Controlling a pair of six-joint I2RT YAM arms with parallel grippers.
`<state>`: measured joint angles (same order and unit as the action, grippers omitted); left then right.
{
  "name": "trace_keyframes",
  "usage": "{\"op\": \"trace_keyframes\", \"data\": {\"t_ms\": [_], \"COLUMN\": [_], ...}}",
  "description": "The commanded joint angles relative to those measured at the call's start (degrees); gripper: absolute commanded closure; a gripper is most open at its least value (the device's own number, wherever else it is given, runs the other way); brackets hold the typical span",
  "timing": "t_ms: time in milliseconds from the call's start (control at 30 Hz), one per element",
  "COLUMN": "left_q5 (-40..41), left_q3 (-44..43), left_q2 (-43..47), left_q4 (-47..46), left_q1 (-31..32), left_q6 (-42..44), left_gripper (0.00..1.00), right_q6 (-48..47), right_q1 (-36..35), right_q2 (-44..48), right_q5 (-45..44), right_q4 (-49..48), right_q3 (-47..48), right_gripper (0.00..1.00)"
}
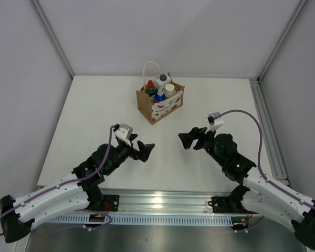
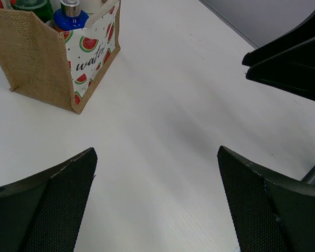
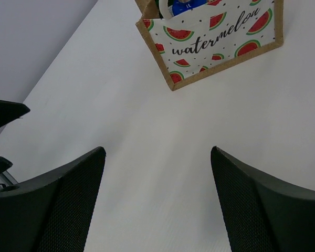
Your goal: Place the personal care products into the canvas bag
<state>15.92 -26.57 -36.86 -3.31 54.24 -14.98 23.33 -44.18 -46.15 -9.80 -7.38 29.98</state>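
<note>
Bright, diffuse light from above. The white matte table (image 1: 94,121) carries faint soft shadows; glare streaks the silver metal rail (image 1: 157,201) at its near edge.

white table (image 1: 94,136), grey walls (image 1: 199,31), metal rail (image 1: 163,202)
</note>
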Motion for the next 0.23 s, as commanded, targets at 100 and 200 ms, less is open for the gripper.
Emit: {"op": "trace_keyframes", "data": {"t_ms": [100, 200], "left_q5": [2.36, 2.18], "left_q3": [-0.24, -0.59], "left_q2": [2.85, 2.32], "left_q4": [-0.99, -0.91], "left_q1": [0.43, 0.52], "left_q6": [0.04, 0.13], "left_gripper": [0.01, 0.01], "right_q6": [-0.66, -0.57], "right_q1": [-0.29, -0.38], "right_q2": [-3.24, -3.77], "right_q5": [-0.56, 0.48], "right_q4": [-3.70, -3.96], "right_q3": [0.08, 0.26], "right_gripper": [0.17, 0.17]}}
